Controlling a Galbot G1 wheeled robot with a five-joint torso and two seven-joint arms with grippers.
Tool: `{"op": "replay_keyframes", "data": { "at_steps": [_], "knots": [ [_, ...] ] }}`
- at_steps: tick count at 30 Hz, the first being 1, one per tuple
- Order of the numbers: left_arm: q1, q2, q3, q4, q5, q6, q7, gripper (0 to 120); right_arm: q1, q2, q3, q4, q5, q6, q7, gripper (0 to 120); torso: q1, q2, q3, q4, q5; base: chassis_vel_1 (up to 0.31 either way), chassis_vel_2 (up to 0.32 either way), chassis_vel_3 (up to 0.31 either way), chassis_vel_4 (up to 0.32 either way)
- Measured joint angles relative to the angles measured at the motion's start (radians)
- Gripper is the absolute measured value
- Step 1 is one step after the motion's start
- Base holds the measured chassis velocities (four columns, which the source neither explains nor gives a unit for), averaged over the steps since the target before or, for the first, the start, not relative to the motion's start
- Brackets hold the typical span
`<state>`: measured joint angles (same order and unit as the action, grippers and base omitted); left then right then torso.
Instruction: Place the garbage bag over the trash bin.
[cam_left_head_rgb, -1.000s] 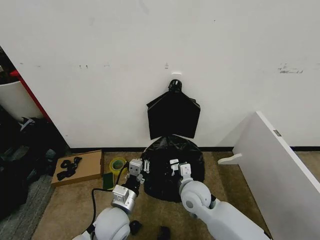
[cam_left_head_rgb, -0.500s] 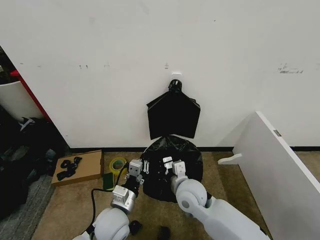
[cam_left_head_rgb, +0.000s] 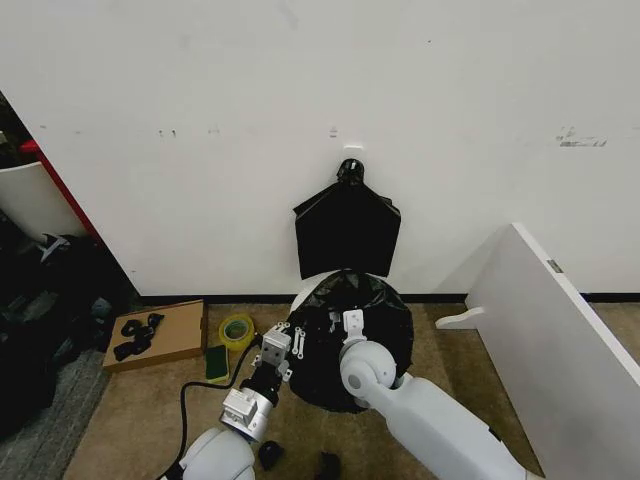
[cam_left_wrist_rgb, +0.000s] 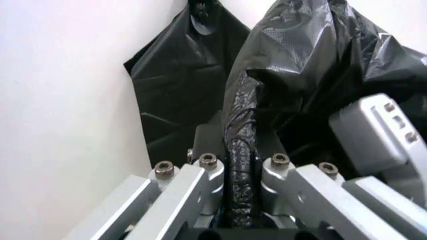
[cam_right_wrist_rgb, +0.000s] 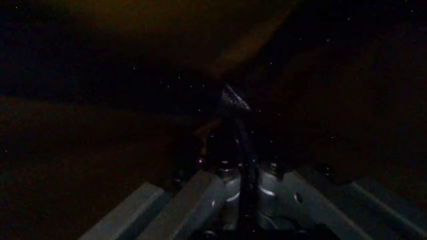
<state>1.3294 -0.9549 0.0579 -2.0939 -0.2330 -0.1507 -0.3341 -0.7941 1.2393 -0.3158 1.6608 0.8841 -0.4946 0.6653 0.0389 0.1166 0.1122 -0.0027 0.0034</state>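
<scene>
1. Bag position: the garbage bag (cam_left_head_rgb: 350, 335) sits draped over the trash bin (cam_left_head_rgb: 309, 290) on the floor against the white wall; a sliver of white rim shows at the upper left edge of the black plastic, so that side looks not fully covered.
2. Left gripper (cam_left_head_rgb: 290, 340): at the bag's left edge, raised to about rim height beside the bin. In the left wrist view its fingers are closed tight on a twisted rope of black film (cam_left_wrist_rgb: 240, 165), pinched between the pads. Judged purpose: holding the hem so it can be stretched outward over the rim.
3. Right gripper (cam_left_head_rgb: 350, 322): near the middle of the bag top, with black plastic all around it. The right wrist view is dark, as if inside or under the film, and shows the fingers clamped on a thin ridge of plastic (cam_right_wrist_rgb: 233, 125). Likely holding the opposite hem.
4. Both holds on the same bag suggest a two-handed spread, mouth kept open against slack.
5. Surroundings: a flat black bag bundle (cam_left_head_rgb: 346, 228) hangs knotted on the wall above; a tape roll (cam_left_head_rgb: 236, 329) and cardboard sheet (cam_left_head_rgb: 160, 334) lie to the left; a white board (cam_left_head_rgb: 560, 340) leans at right.
6. Risk, as judged: thin film could tear or slip at the pinch.
</scene>
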Motion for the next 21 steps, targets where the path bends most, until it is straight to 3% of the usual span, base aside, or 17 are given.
{"op": "replay_keyframes", "data": {
  "at_steps": [21],
  "knots": [
    [-0.005,0.014,-0.024,0.005,-0.037,0.006,0.000,4,-0.006,-0.020,0.000,0.032,-0.008,-0.011,-0.007,0,0.000,0.000,0.000,0.0000,0.0000,0.000,0.000,0.000,0.000]
  ]
}}
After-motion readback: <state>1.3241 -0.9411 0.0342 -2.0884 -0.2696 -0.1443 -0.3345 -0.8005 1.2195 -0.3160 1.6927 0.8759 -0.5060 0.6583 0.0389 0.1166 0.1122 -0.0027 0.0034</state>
